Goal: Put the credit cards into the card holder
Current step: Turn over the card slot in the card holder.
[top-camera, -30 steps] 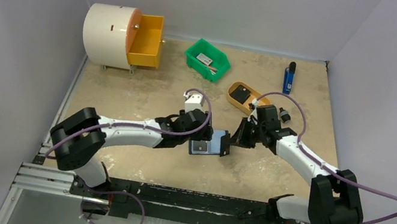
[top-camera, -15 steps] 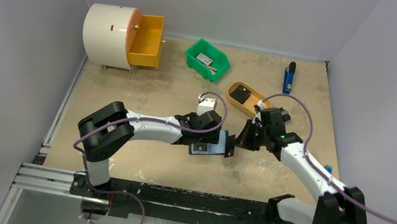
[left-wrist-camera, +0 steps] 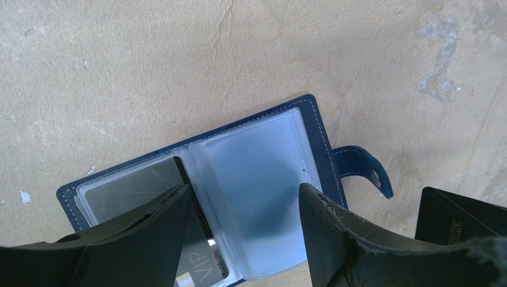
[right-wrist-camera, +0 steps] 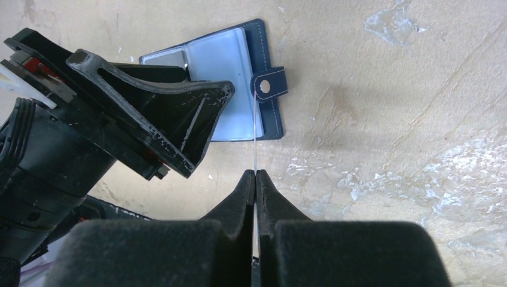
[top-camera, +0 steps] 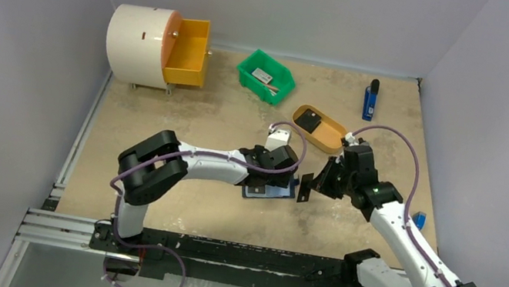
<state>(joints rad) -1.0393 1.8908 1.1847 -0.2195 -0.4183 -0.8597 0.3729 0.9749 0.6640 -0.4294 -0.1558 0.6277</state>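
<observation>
Navy and spread flat, the card holder [top-camera: 268, 192] lies on the sandy table [top-camera: 160, 128] in the top view, directly beneath the left gripper [top-camera: 282, 182], and we find it in much the same spot as half a second ago. The arms are what have changed. The left arm has stretched farther to its right over the holder. The right gripper [top-camera: 311, 186] has drawn back, so the black credit card [top-camera: 304, 188] it pinches, which was up against the holder's edge, now stands just clear of it. From the left wrist, we see the left gripper [left-wrist-camera: 244, 190] with its jaws spread wide. The holder [left-wrist-camera: 257, 161] sits between and beyond the fingertips with its clear plastic sleeves uppermost, and a card marked VIP [left-wrist-camera: 203, 270] shows in the sleeve beside the left-hand finger. The snap tab [left-wrist-camera: 362, 169] juts out past the right-hand finger, and the black credit card [left-wrist-camera: 460, 218] stands farther out on that side, apart from the tab. From the right wrist, the right gripper [right-wrist-camera: 255, 175] has its jaws pressed together on the credit card [right-wrist-camera: 254, 134], seen edge-on as a thin line running straight ahead from the fingertips, in line with the snap tab [right-wrist-camera: 270, 85]. The holder [right-wrist-camera: 233, 57] lies ahead and slightly left of these jaws, partly covered by the left gripper's black fingers [right-wrist-camera: 179, 113].
</observation>
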